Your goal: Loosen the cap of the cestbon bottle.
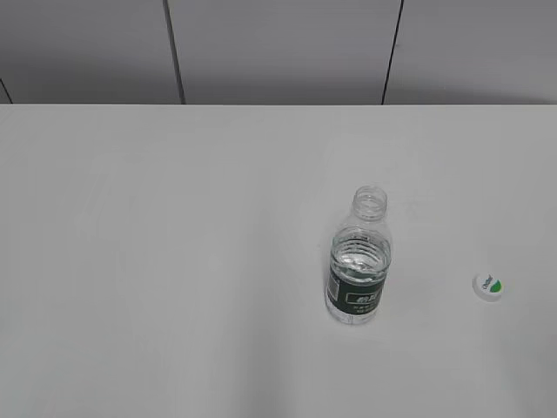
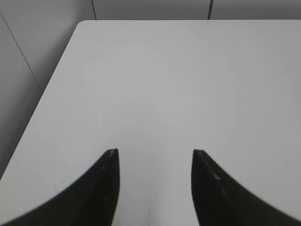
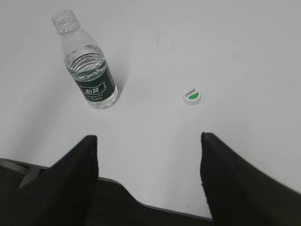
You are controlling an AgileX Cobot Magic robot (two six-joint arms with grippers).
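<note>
The cestbon bottle (image 1: 358,266) stands upright on the white table, clear and ribbed with a dark green label, its neck open with no cap on it. It also shows in the right wrist view (image 3: 89,66) at the upper left. The white cap (image 1: 488,286) with a green patch lies flat on the table to the bottle's right, apart from it, and shows in the right wrist view (image 3: 193,96). My right gripper (image 3: 148,139) is open and empty, near the table's front edge, well short of both. My left gripper (image 2: 154,153) is open and empty over bare table.
The white table (image 1: 174,261) fills the exterior view, with grey wall panels behind its far edge. The left wrist view shows the table's rounded far-left corner (image 2: 82,24). The right wrist view shows the table's near edge (image 3: 160,207) beneath the fingers.
</note>
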